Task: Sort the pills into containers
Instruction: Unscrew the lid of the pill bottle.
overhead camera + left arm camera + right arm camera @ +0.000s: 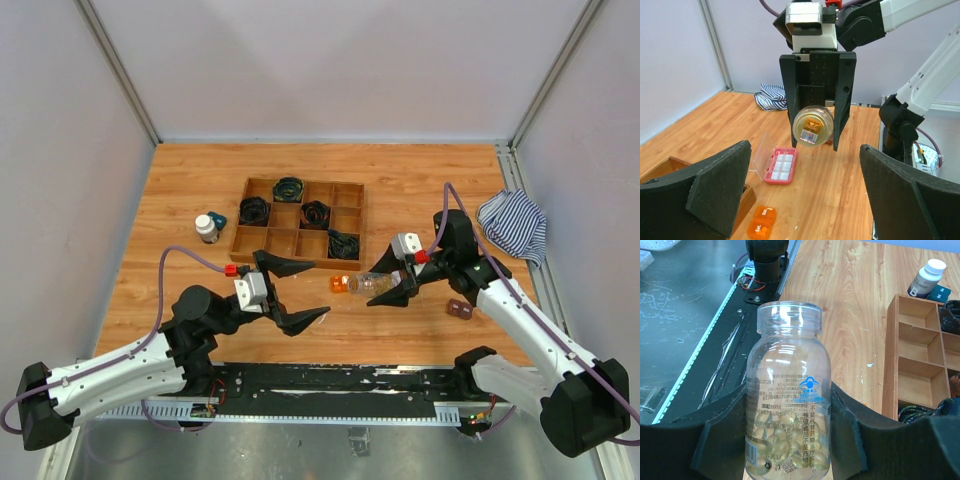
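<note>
My right gripper [385,290] is shut on a clear vial [788,390] that lies level above the table. The vial has a clear cap, and yellow translucent pills [785,440] fill its lower part. Seen from the left wrist, the clear vial [813,127] hangs between the right gripper's fingers [845,115], one end towards me. A flat pink box [781,165] with its clear lid open lies on the table below it. The white bottle with a white cap [207,228] stands left of the wooden tray. My left gripper [315,290] is open and empty, facing the vial.
A wooden compartment tray [262,240] with black coils sits mid-table. A small orange block [340,284] lies under the vial's mouth end. A striped cloth [513,225] is bunched at the right edge. A small dark brown object [460,309] lies by the right arm.
</note>
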Controlling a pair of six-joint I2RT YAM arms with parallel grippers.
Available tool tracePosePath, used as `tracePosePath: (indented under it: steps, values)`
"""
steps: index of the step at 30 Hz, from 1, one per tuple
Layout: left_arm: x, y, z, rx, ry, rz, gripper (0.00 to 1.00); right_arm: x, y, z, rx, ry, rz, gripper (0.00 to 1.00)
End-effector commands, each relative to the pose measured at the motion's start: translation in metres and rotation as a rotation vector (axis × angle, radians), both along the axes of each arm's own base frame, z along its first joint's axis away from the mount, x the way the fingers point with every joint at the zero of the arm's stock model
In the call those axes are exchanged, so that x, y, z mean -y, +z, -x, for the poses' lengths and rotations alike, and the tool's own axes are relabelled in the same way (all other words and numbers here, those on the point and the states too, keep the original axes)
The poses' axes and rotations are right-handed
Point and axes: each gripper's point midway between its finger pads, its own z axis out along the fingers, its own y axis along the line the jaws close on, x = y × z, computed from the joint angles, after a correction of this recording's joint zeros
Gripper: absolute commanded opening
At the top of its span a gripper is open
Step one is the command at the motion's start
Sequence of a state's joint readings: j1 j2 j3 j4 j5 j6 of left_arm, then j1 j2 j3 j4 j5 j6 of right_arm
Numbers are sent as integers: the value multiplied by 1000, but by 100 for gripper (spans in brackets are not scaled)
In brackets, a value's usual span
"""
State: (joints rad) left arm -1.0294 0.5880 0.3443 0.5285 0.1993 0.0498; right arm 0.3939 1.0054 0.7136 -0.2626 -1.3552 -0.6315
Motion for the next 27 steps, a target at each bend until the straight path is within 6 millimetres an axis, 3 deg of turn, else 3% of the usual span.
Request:
tracePosePath:
  steps: [1,7,14,20,27]
  values:
    - [0,8,-3,22,10,21,99,0,14,0,35,28,-35,1]
    - [2,-1,0,51,-6,2,99,1,12,-1,48,13,-28,1]
    - [7,-5,6,263,-34,-36,99,0,9,-3,47,10,-21,1]
    - [24,-5,-2,268,-46,-84,98,-1,9,0,50,27,-27,1]
    - [42,-4,-7,241,-79,-79,90,-2,9,2,50,34,-28,1]
